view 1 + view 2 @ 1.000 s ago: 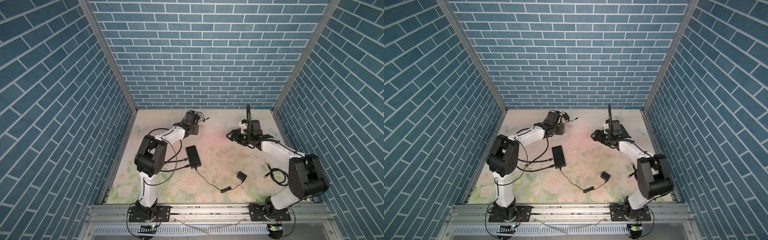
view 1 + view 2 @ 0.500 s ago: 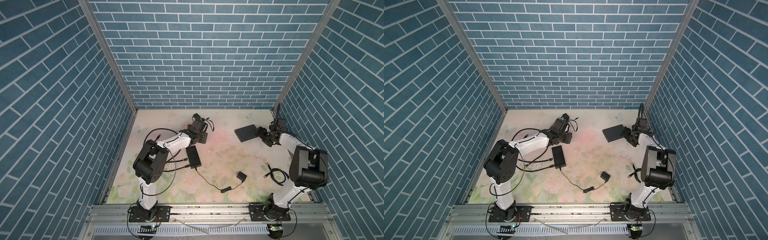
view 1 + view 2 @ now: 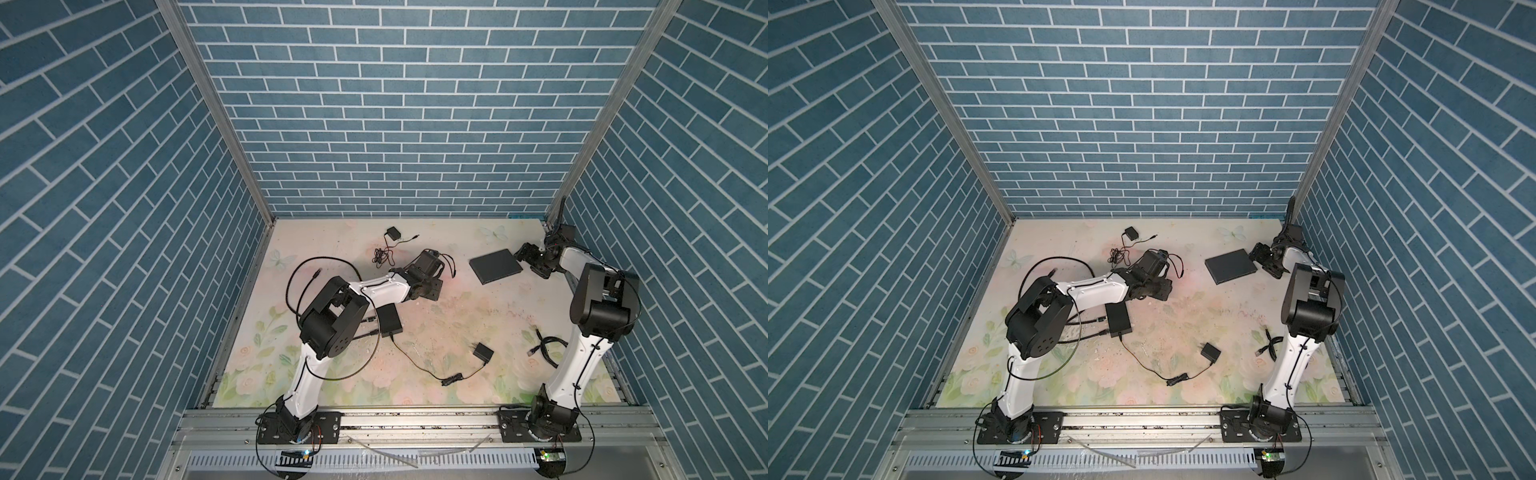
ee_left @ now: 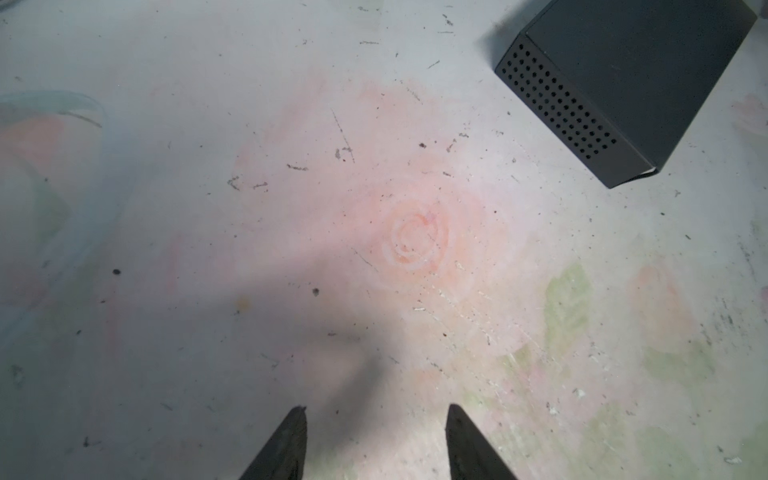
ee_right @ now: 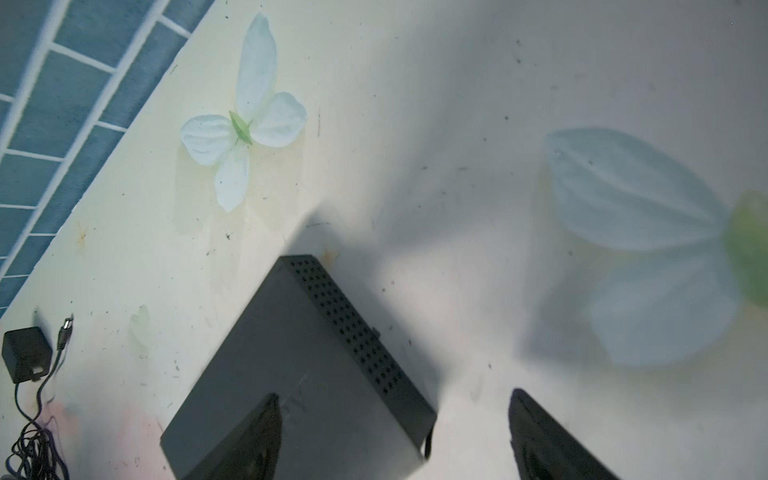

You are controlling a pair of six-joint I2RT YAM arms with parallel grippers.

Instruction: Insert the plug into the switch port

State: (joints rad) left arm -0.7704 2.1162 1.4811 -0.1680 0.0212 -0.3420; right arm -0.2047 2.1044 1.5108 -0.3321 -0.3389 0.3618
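Closest to the front rail, a wall adapter (image 3: 482, 352) lies mid-mat. Its thin lead runs to a small black box (image 3: 390, 320) beside the left arm. A coiled cable (image 3: 544, 345) sits near the right arm's base.

A broad stretch of bare mat (image 3: 465, 307) separates these from the things farther back. The left gripper (image 4: 375, 409) hangs low over that bare patch, its jaws apart with only mat between them.

Farther back on the right lies the switch (image 3: 495, 266), flat and askew to the walls. It is a matte black slab with rows of round vent holes along one short side (image 5: 353, 332); its ports cannot be seen.

The right gripper (image 5: 392, 397) is at the switch's right-hand end, close to the right wall (image 3: 590, 232). Its jaws are spread wide, with one finger (image 5: 253, 440) over the top face and the other off the side.

Farthest back, near the rear wall, the barrel plug (image 5: 65, 328) lies loose beside its adapter (image 3: 392, 232), well apart from the switch.
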